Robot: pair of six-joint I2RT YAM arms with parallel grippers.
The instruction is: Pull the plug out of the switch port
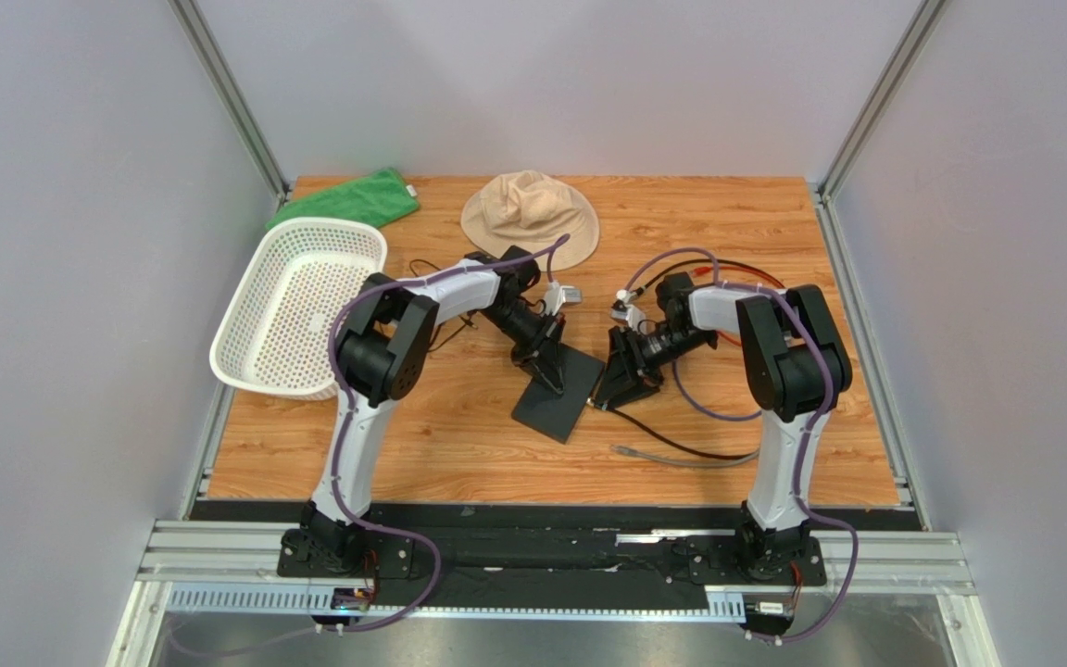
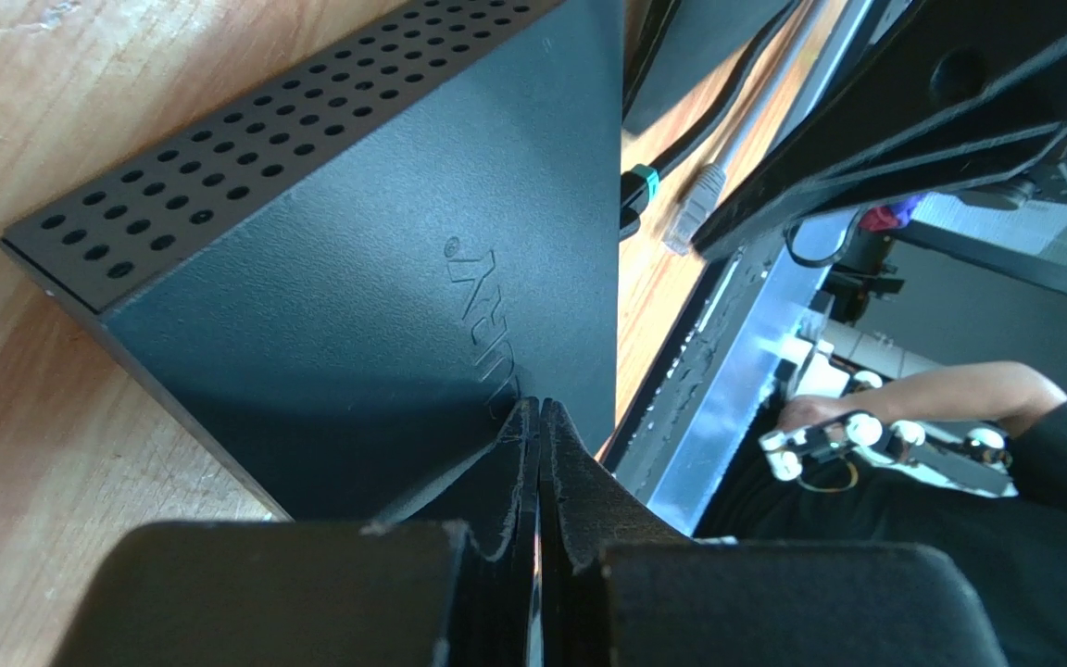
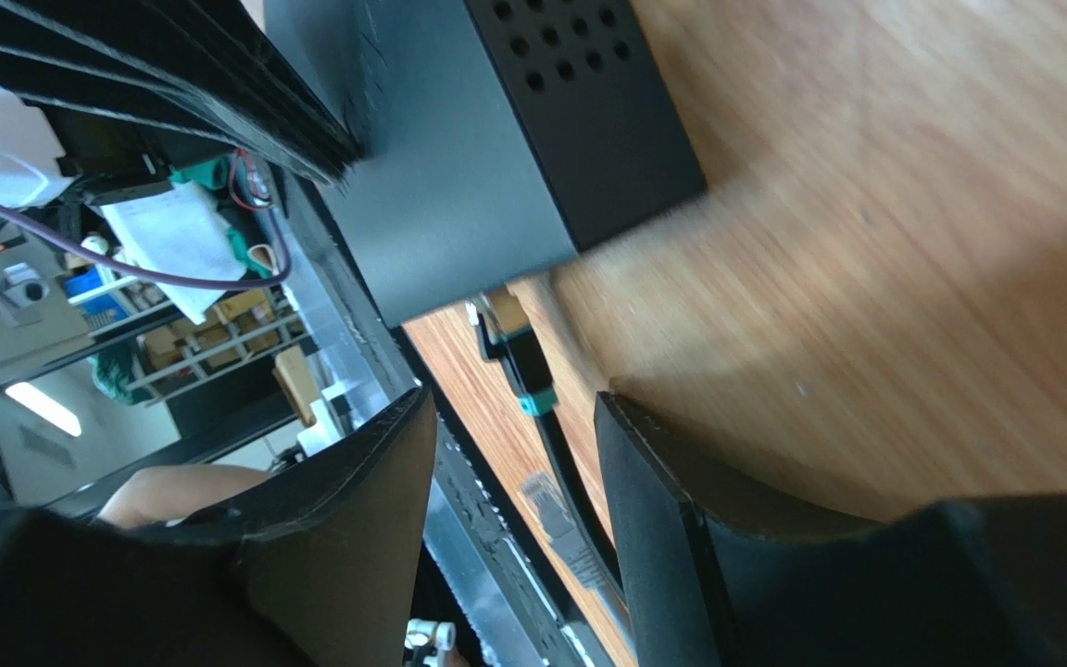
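Black switch [image 1: 563, 400] edge hides plug [image 3: 504, 317] tip; seating unclear.

Loose cable [image 1: 678, 452] right of switch [image 1: 563, 400]

The switch [image 1: 559, 393] is matte black all over, with neat rows of little round holes along its side and a faint embossed logo in the same black on top. The plug [image 3: 523, 364] is black with a teal-green band. There's also a grey cable [image 3: 570, 525] with a clear tip. The table [image 1: 776, 236] is warm orange-brown wood grain. The basket [image 1: 240, 348] is white and dotted all over with holes, the cloth [image 1: 347, 198] is bright green, and the hat [image 1: 530, 211] is plain beige. The left arm [image 1: 386, 348] and right arm [image 1: 790, 355] are both black and white, with purple cables.
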